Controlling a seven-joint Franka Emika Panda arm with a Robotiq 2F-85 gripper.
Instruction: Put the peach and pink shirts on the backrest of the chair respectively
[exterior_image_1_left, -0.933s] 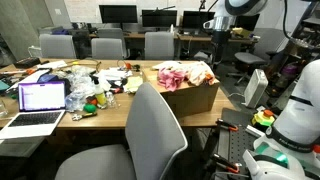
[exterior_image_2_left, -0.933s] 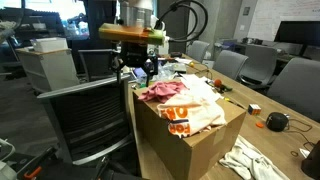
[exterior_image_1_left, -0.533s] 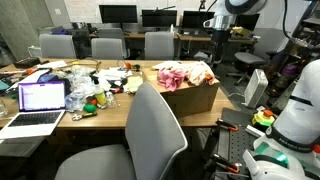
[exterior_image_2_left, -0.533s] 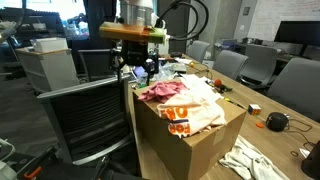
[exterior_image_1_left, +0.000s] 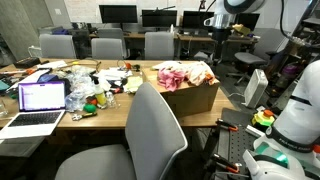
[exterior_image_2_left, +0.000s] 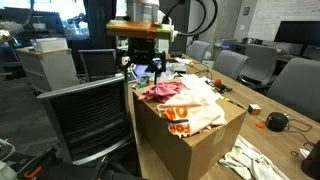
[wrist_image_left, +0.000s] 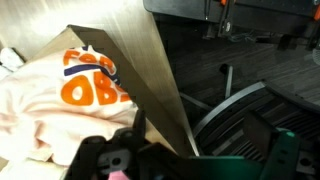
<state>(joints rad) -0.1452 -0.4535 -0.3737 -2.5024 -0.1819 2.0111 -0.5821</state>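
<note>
hand (exterior_image_2_left: 143, 72) spread, empty, high beside cardboard box (exterior_image_2_left: 200, 145) at corner of counter (exterior_image_1_left: 115, 112). on top: crumpled pink shirt (exterior_image_2_left: 160, 92) beside limp peach shirt (exterior_image_2_left: 197, 108) draped over edge. smooth curved grey backrest (exterior_image_1_left: 155, 125) apart.

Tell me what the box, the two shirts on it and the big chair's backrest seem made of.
Box: brown cardboard by its look, matte, with folded flaps. Peach shirt and pink shirt: soft cloth, possibly cotton, lying crumpled in folds. Backrest: smooth grey panel, likely plastic, with a faint sheen.
</note>
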